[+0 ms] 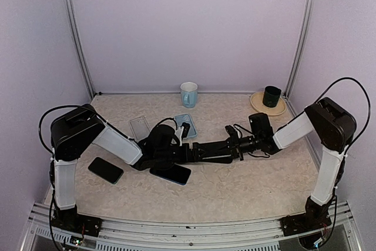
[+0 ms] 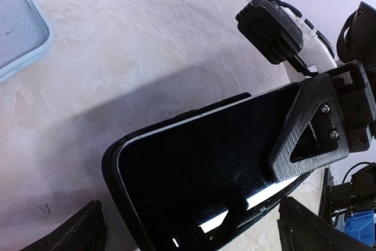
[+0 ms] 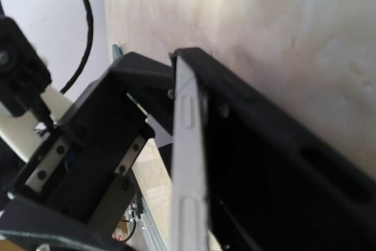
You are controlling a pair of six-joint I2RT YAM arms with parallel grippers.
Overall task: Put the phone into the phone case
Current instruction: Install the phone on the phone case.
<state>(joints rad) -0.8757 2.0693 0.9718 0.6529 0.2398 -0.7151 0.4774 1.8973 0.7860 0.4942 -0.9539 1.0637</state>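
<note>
Left wrist view: left hand (image 2: pixel 194 227) gapes, right hand (image 2: pixel 305 139) has fingers clamped on the phone's right end; the phone case (image 2: pixel 110 168) is held up with it.

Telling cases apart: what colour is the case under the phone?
The case is black, clearest in the left wrist view.

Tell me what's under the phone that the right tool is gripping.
A black phone case: its rim shows around the left end and lower edge of the phone. The case's floor and the table beneath are covered.
</note>
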